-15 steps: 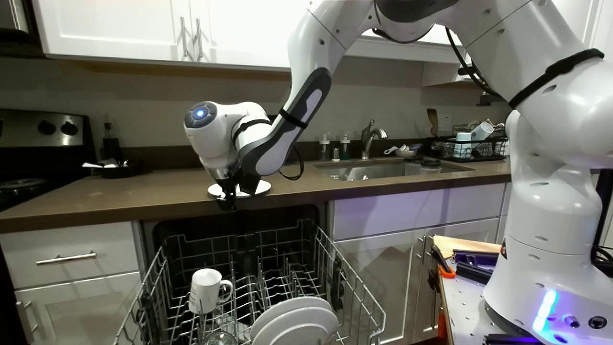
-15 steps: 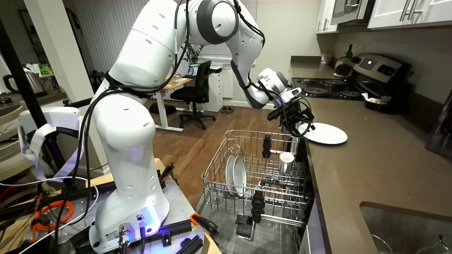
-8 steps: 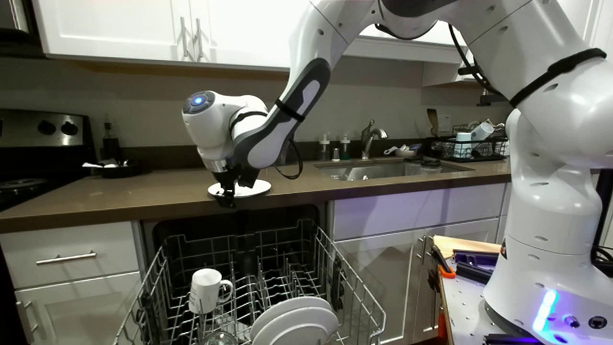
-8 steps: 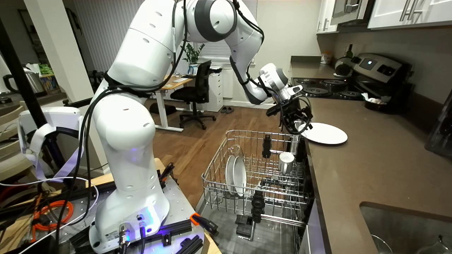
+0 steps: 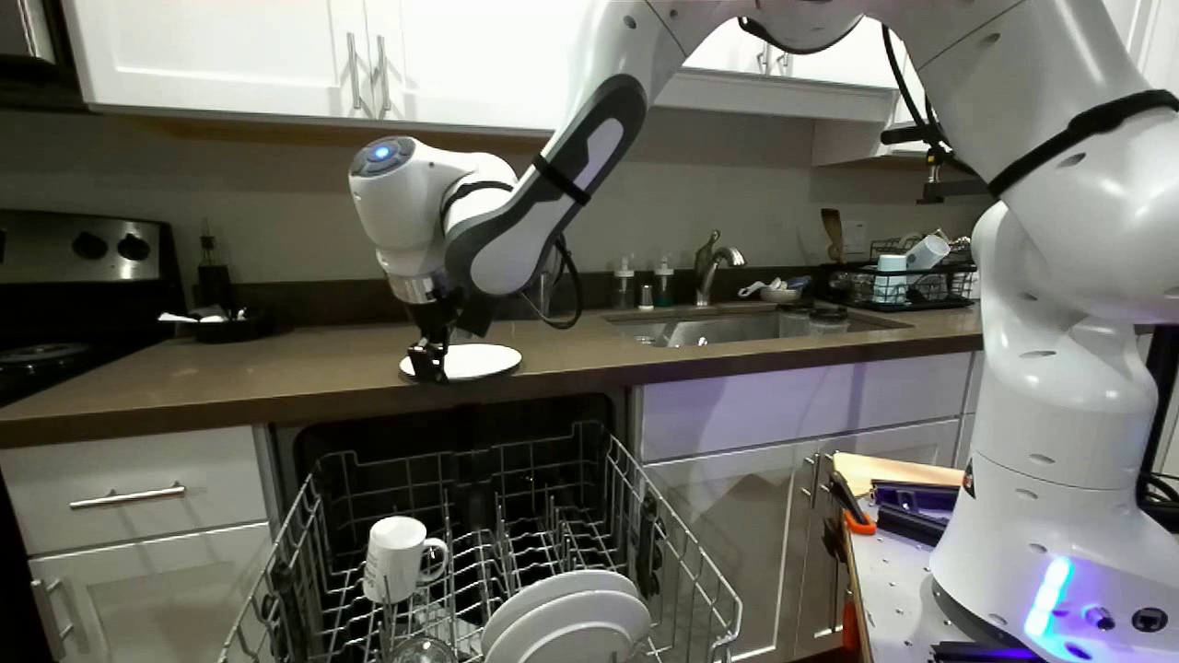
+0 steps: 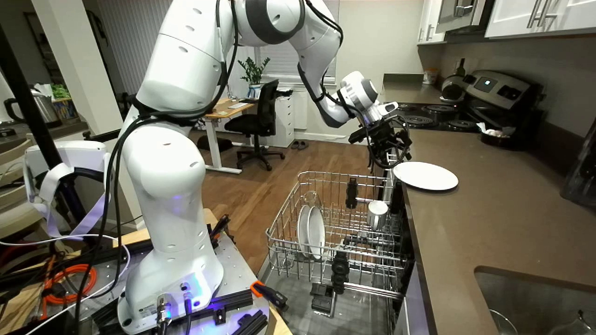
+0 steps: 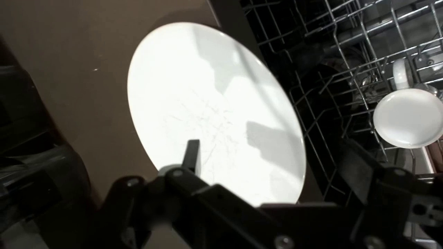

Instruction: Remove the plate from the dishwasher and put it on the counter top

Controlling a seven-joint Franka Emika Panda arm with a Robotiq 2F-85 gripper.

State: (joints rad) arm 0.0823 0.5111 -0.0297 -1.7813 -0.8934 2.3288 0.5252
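The white round plate (image 5: pixel 484 361) lies flat on the counter top (image 5: pixel 304 366), close to the front edge above the dishwasher (image 5: pixel 571 412). It also shows in an exterior view (image 6: pixel 426 177) and the wrist view (image 7: pixel 214 114). My gripper (image 7: pixel 270 148) is open and empty. One finger shows over the plate and the other over the dishwasher side in the wrist view. In both exterior views my gripper (image 5: pixel 429 362) (image 6: pixel 384 156) is above the plate's rim, at the counter's front edge. The dishwasher's wire rack is pulled out below.
A white mug (image 5: pixel 391 559) stands in the rack, and two white plates (image 5: pixel 576 631) (image 6: pixel 316 232) stand upright there. A glass (image 5: pixel 424 649) is near them. The sink (image 5: pixel 718 330) lies along the counter, and the black stove (image 6: pixel 428 116) is at its other end.
My gripper and arm have moved up from the plate and the counter edge. The plate has stayed in place on the counter top, with more of it showing.
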